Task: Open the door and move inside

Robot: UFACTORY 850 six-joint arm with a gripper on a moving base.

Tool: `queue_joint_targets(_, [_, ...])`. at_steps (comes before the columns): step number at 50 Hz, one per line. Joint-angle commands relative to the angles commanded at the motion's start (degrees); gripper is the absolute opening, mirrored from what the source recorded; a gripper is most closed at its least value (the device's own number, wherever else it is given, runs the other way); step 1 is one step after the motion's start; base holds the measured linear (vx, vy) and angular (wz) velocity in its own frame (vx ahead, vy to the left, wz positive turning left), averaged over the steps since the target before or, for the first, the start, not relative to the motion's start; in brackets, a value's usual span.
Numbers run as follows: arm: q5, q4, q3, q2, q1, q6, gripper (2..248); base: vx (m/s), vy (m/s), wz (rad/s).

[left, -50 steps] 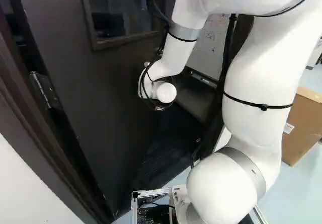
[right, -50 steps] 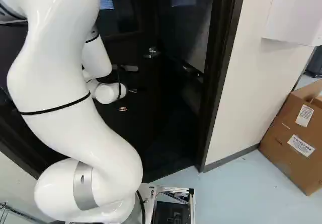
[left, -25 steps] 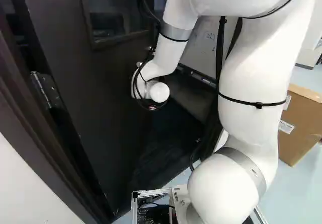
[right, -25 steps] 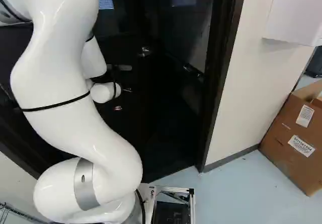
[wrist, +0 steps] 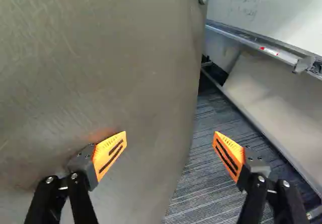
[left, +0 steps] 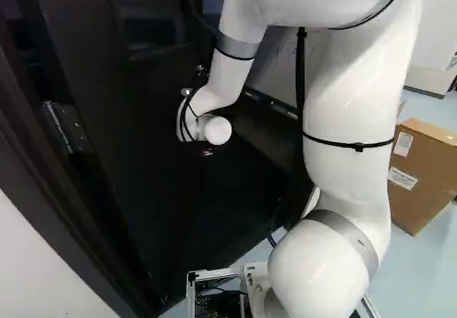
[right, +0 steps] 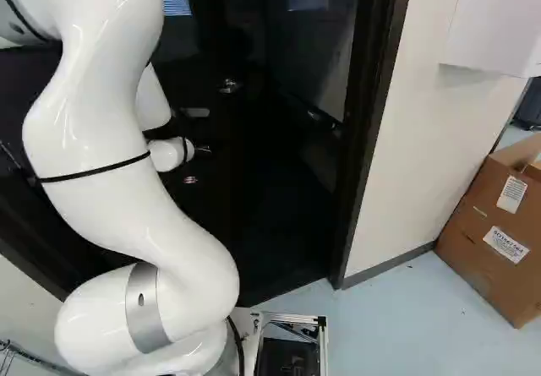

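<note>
The dark door (left: 143, 175) stands part way open into the room, hinged at the left of the left base view. At its free edge is a metal handle (right: 228, 86). Dim at the wrist's far side, a small part of my gripper (right: 190, 180) shows in the right base view. In the wrist view my gripper (wrist: 170, 148) is open, with nothing held between its orange pads. One finger stands close against the door face (wrist: 100, 58); whether it touches I cannot tell. The other finger stands out past the door's edge, over dark carpet (wrist: 196, 183).
The dark door frame (right: 372, 131) and white wall (right: 423, 139) stand right of the opening. Farther right is a cardboard box (right: 490, 232) on the floor. Beyond the door are a whiteboard (wrist: 282, 12) with a tray and a pale panel (wrist: 276, 103) below it.
The door has swung farther inward, and its handle has shifted left in the right base view. My arm has moved forward and left with it. The base has stayed put.
</note>
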Motion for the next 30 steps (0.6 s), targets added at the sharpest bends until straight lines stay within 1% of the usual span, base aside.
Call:
queue_joint_targets(10, [0.0, -1.0, -1.5, -1.2, 1.3, 0.0, 247, 0.0, 0.0, 0.0])
queue_joint_targets(30, [0.0, -1.1, -5.2, -4.2, 3.6, 0.0, 247, 0.0, 0.0, 0.0])
